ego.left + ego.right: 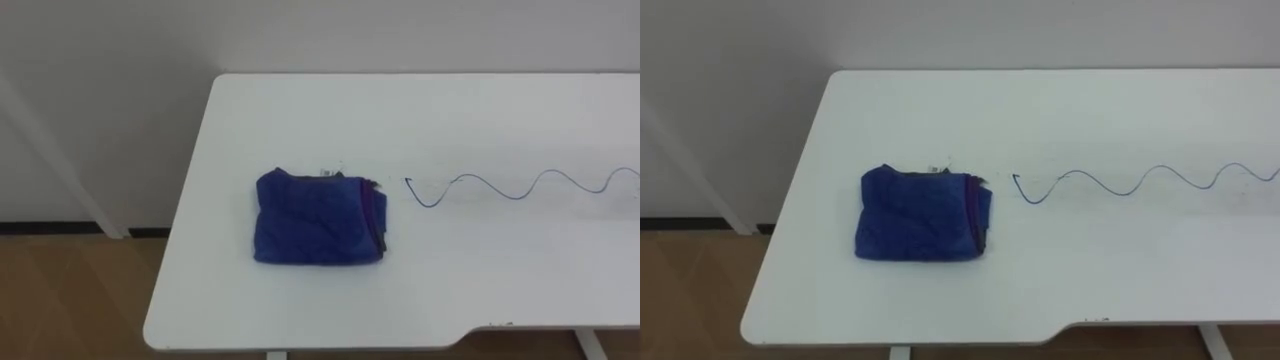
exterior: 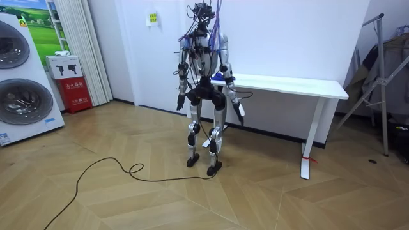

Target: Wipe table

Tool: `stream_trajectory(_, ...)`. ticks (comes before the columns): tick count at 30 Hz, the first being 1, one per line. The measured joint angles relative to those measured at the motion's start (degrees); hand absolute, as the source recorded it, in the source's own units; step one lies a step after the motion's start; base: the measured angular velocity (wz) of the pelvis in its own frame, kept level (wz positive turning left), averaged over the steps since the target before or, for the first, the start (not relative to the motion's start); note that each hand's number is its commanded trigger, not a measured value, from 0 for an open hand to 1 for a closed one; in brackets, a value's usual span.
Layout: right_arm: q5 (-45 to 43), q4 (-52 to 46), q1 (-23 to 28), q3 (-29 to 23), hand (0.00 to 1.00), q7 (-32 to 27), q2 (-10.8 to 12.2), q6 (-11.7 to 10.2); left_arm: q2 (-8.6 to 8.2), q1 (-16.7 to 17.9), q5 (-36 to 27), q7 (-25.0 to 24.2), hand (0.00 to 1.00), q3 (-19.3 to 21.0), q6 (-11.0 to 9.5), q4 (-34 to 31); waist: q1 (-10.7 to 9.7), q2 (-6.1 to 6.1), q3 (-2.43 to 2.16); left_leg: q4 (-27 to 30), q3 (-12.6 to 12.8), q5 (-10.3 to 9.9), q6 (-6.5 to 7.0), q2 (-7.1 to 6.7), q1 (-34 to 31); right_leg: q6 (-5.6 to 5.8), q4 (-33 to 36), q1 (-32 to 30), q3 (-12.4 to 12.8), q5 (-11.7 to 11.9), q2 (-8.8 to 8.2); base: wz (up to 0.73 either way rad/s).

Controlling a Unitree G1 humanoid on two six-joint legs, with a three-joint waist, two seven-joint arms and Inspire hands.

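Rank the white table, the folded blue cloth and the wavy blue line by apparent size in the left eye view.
1. White table: largest by far.
2. Folded blue cloth: covers more area than the line.
3. Wavy blue line: thin, though longer than the cloth and cut off at the right edge.

Room stock: what you have around the work spot.

You have a plain white wall (image 2: 287, 32) with a small yellow-green label (image 2: 153, 19) high on it. A wood floor (image 2: 160, 204) is laid in herringbone, with a dark skirting (image 1: 60, 229) where wall meets floor. One long white counter (image 2: 294, 84) is set along the wall on white legs, a shallow cut-out in its near edge. At the room view's left you have two stacked front-loading washing machines (image 2: 25, 102), a red box (image 2: 75, 92) with a white box (image 2: 62, 66) on top, and pale pleated curtains (image 2: 80, 45). At the room view's right stands a grey metal stand (image 2: 383, 76). The light is even and soft.
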Motion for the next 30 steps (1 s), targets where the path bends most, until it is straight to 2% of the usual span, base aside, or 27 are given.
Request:
stream_trajectory(3,5.48,2.21,0.17,-4.03,0.00,-0.99,0.11,0.12,-0.07,0.91,0.00,-0.16,0.00,0.67,0.19,-0.14,-0.30,-0.38,-0.14,-0.06,-0.02,0.00,0.00,0.00,0.59,0.00,-0.17,0.37,0.02,0.00,0.02,0.00)
stream_trajectory(4,9.16,2.79,0.75,-6.41,0.00,-1.55,0.11,0.20,-0.24,1.43,0.17,-0.40,0.00,2.33,0.45,-0.14,-0.30,-0.24,-0.02,-0.27,-0.11,0.00,0.00,0.02,1.10,-0.01,-0.28,0.79,0.05,-0.01,0.04,0.00)
stream_trajectory(5,12.69,2.86,1.68,-9.31,0.00,-2.03,0.10,0.17,-0.23,1.62,0.26,-0.52,0.00,4.42,0.76,-0.15,-0.58,-0.80,-0.28,-0.49,-0.21,0.00,0.00,-0.03,1.47,-0.02,-0.73,1.31,-0.01,-0.03,0.04,0.00)
stream_trajectory(7,18.58,2.78,2.45,-14.32,0.00,-3.07,0.04,0.09,0.08,2.47,0.07,-0.44,0.00,7.41,1.13,-0.23,-2.34,-1.29,-0.05,-0.56,-0.60,-0.01,-0.01,-0.13,1.46,-0.04,-1.17,1.90,-0.32,-0.16,-0.01,0.07)
stream_trajectory(9,24.94,2.47,3.27,-19.85,0.00,-4.08,-0.49,0.20,0.34,3.43,0.26,-0.13,0.00,9.76,1.26,-0.58,-3.38,-1.97,-0.07,-0.59,-0.21,-0.06,-0.10,-0.12,1.52,-0.15,-1.19,1.89,-0.05,-0.37,-0.01,-0.04)
stream_trajectory(11,30.03,1.73,3.94,-26.84,0.00,-6.54,-1.92,0.09,0.45,3.41,0.25,-0.06,0.00,13.23,1.30,-0.57,-3.99,-2.36,-0.03,-0.59,0.17,-0.07,-0.11,-0.09,1.43,-0.14,-1.00,1.58,0.30,-0.37,0.00,-0.10)
stream_trajectory(12,31.35,1.67,3.91,-28.50,0.00,-7.33,-2.49,0.08,0.55,3.40,0.25,-0.06,0.00,13.69,1.30,-0.56,-4.35,-2.38,-0.03,-0.60,0.18,-0.09,-0.10,-0.09,1.39,-0.14,-0.96,1.47,0.37,-0.37,-0.01,-0.10)
stream_trajectory(14,34.51,0.12,3.29,-34.14,0.00,-10.98,-5.05,0.08,1.15,3.39,0.00,-0.08,0.00,15.65,1.27,-0.43,-5.35,-2.87,-0.22,-0.59,0.40,-0.09,-0.07,-0.18,0.92,-0.10,-0.81,0.81,0.46,-0.34,-0.12,-0.07)
stream_trajectory(15,35.11,-0.65,3.27,-34.85,0.00,-12.01,-5.61,0.05,1.54,3.33,0.00,-0.11,0.00,15.64,1.21,-0.44,-5.44,-2.88,-0.20,-0.59,0.52,-0.09,-0.07,-0.18,0.92,-0.10,-0.78,0.78,0.46,-0.33,-0.12,-0.04)
stream_trajectory(16,35.47,-1.84,2.85,-36.01,0.00,-13.74,-6.97,-0.05,2.23,3.27,0.11,-0.12,0.00,15.64,1.15,-0.79,-5.56,-3.35,-0.42,-0.52,0.78,-0.09,-0.07,-0.19,0.93,-0.10,-0.62,0.71,0.51,-0.33,-0.14,-0.07)
stream_trajectory(18,35.25,-5.09,0.78,-36.89,0.00,-17.07,-9.03,0.01,2.58,3.11,0.22,-0.14,0.00,15.51,1.04,-2.24,-5.67,-3.52,-0.36,-0.54,1.21,-0.09,-0.07,-0.19,0.44,-0.06,-0.21,-0.23,0.92,-0.35,-0.16,-0.12)
stream_trajectory(20,32.54,-9.15,-2.67,-36.89,0.00,-20.80,-11.23,-1.66,3.00,2.49,0.24,-0.16,0.00,15.46,0.89,-2.49,-5.78,-3.93,-0.25,-0.32,1.41,-0.07,-0.05,-0.23,-0.25,0.01,0.14,-1.27,1.12,-0.29,-0.20,-0.06)
stream_trajectory(24,28.09,-20.12,-4.89,-36.09,0.00,-25.42,-11.81,-3.06,4.15,2.06,0.56,-0.65,0.00,13.61,0.81,-2.61,-4.90,-4.59,-0.13,-0.25,1.48,-0.06,-0.05,-0.13,-0.37,0.00,0.15,-1.53,1.12,-0.27,-0.10,0.00)
stream_trajectory(26,21.46,-27.25,-5.97,-33.68,0.00,-28.38,-11.87,-3.58,4.32,2.11,0.55,-0.75,0.00,12.08,0.67,-3.22,-3.92,-4.70,-0.34,-0.01,1.63,-0.06,-0.05,-0.07,-1.26,-0.01,0.53,-2.58,1.48,-0.23,0.02,-0.05)
stream_trajectory(28,14.41,-35.61,-5.99,-30.97,0.00,-29.65,-11.86,-3.90,4.35,2.27,0.61,-0.81,0.00,10.44,0.64,-3.35,-3.46,-4.27,0.08,0.09,1.92,-0.06,-0.05,-0.03,-1.69,0.00,0.88,-3.27,1.75,-0.22,0.06,-0.07)
stream_trajectory(30,8.56,-43.46,-5.80,-28.38,0.00,-30.58,-11.87,-4.48,4.33,2.10,0.55,-0.81,0.00,9.52,0.52,-3.43,-2.95,-4.00,0.17,0.16,1.90,-0.06,-0.06,-0.01,-2.07,0.00,1.05,-3.78,1.66,-0.22,0.06,-0.02)
